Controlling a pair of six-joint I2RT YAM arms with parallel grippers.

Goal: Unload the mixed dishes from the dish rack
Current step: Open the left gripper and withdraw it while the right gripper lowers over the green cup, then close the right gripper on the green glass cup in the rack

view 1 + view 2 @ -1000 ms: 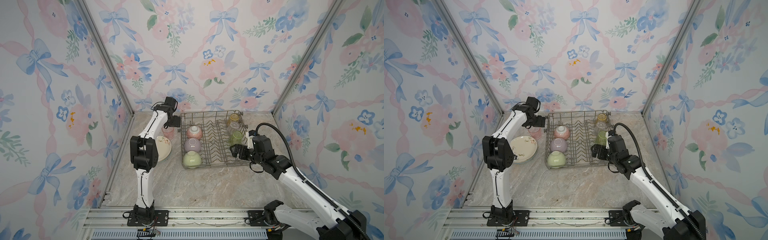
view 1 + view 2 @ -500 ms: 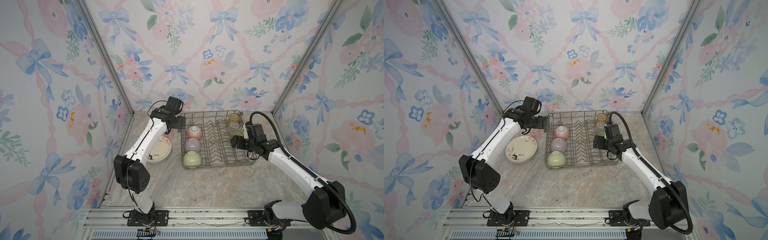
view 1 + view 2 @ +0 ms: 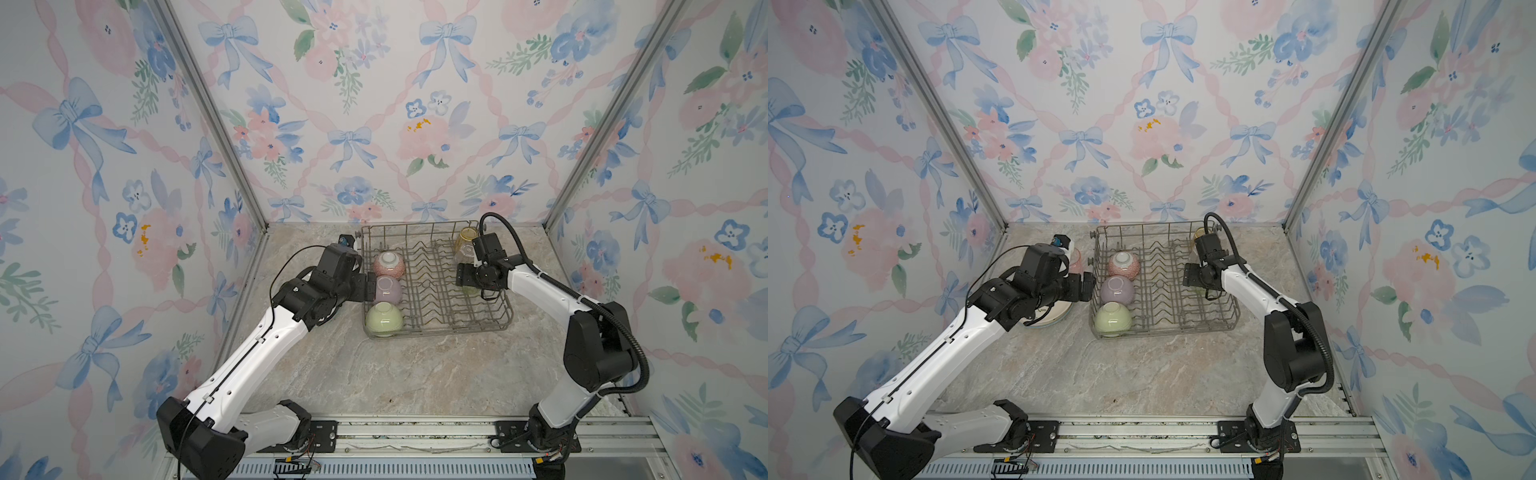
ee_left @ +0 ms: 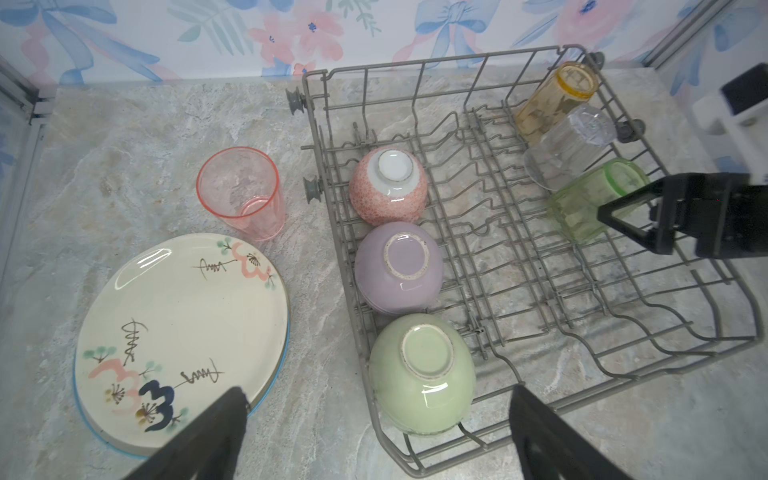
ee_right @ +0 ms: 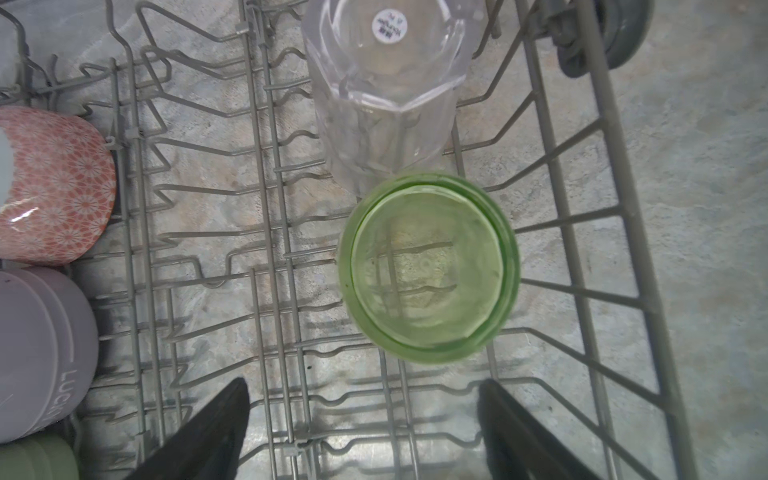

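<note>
The grey wire dish rack [image 3: 436, 329] [image 3: 1167, 329] holds three upturned bowls along its left side: pink [image 3: 388, 264], lilac [image 3: 388, 289] and green [image 3: 384, 318]. Amber [image 4: 557, 95], clear [image 4: 569, 145] and green [image 4: 590, 199] tumblers stand along its right side. My left gripper [image 3: 368, 286] [image 4: 378, 432] is open high above the rack's left rim, holding nothing. My right gripper [image 3: 460, 276] [image 5: 361, 415] is open just above the green tumbler [image 5: 428, 266], with nothing between its fingers.
Left of the rack, a pink tumbler [image 4: 241, 195] stands upright on the marble table. A stack of plates with a cream floral one on top [image 4: 178, 324] lies near it. My left arm [image 3: 266, 340] passes over the plates. Wallpapered walls close in on three sides.
My left arm has risen and moved from the pink tumbler to above the rack's left rim. My right gripper has moved in over the green tumbler and its jaws have narrowed slightly.
</note>
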